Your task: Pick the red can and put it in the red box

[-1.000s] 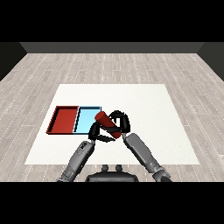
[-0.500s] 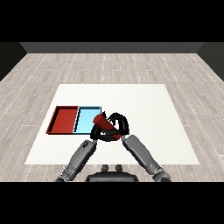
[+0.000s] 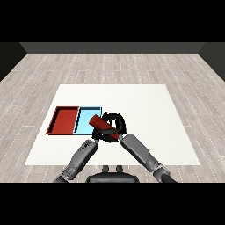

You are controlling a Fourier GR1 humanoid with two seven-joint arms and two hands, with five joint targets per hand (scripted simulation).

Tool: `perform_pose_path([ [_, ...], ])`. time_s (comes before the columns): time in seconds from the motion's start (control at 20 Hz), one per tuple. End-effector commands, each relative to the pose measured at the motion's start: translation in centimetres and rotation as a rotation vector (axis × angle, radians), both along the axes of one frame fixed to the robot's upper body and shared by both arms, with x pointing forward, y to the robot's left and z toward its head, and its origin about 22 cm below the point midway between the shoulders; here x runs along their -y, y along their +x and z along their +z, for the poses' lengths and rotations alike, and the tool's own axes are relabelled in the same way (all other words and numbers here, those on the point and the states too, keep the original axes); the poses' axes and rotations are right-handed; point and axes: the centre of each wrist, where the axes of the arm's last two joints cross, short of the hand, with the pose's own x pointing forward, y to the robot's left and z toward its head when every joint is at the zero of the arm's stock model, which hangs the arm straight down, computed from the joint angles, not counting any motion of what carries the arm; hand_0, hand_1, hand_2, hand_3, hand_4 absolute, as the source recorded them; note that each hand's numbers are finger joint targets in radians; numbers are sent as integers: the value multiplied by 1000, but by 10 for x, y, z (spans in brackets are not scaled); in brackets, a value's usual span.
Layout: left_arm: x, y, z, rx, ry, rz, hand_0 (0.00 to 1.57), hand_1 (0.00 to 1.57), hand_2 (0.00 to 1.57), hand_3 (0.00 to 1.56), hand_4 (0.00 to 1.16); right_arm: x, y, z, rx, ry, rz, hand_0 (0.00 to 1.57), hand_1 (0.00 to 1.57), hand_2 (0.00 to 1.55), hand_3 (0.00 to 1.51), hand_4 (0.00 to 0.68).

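Red can point(image 3: 102, 125) tilted in our right hand point(image 3: 116, 125), fingers curled round it.
We've carried it left since earlier, over the blue tray's point(image 3: 88, 119) near edge; left hand point(image 3: 101, 134) unclear.

Grey forearms point(image 3: 139, 150); black robot hand point(image 3: 118, 124)

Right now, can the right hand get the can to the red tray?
Probably yes. The right hand is curled round the can beside the blue tray; the red tray lies just beyond, with nothing showing in it. The left hand sits close under the can.
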Motion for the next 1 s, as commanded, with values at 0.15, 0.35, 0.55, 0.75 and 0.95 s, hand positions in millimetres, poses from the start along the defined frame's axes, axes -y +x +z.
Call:
perform_pose_path([
  [0.15, 16, 11, 4, 45, 8, 2, 0, 0, 0, 0, 157, -7, -12, -13, -19, 3, 42, 1476, 1476, 1458, 1371, 642],
  [0.35, -2, 11, 12, 6, 79, 156, 0, 0, 0, 0, 604, -18, -13, -4, -8, -4, 27, 1458, 1458, 1446, 1366, 626],
  [0.55, 16, 5, 1, -61, 52, 233, 1571, 1571, 1564, 1486, 988, -14, -10, -5, -4, -8, 24, 1479, 1479, 1455, 1367, 632],
  [0.75, 18, 19, 9, -68, 109, 260, 1510, 1510, 1471, 1387, 878, -26, -15, 7, -10, 8, 41, 1549, 1549, 1468, 1384, 614],
  [0.95, 20, 3, 17, -19, 82, 310, 1568, 1568, 1513, 1408, 1004, -29, -5, 16, 2, -6, 59, 1463, 1463, 1447, 1379, 607],
])
